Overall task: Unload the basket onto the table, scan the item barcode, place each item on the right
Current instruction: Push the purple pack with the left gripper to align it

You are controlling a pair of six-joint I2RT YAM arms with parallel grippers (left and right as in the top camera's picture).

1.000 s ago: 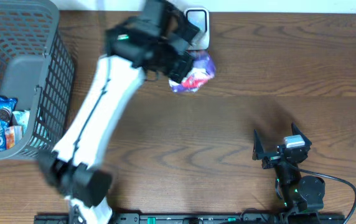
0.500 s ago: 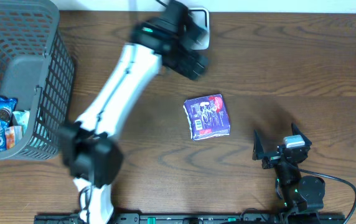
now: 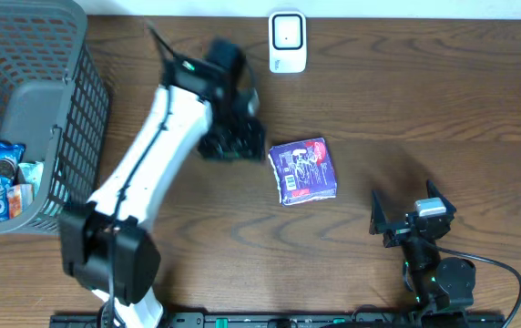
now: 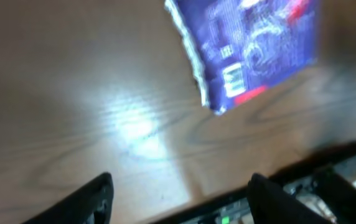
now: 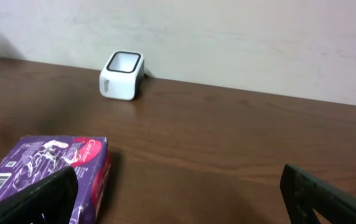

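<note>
Brown wood table (image 3: 424, 118), white scanner (image 3: 288, 41), pale wall (image 5: 228, 37)

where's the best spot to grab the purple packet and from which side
Likely from straight above: the purple packet lies flat on the table, printed face up, so only its thin side edges can be pinched. Set the jaws across two opposite edges. The left gripper, open beside it, is nearest.

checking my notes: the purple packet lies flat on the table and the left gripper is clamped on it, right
Not clamped: the purple packet lies flat on the table, but the left gripper is open and empty, with the packet outside its fingers. The left wrist view shows it.
</note>
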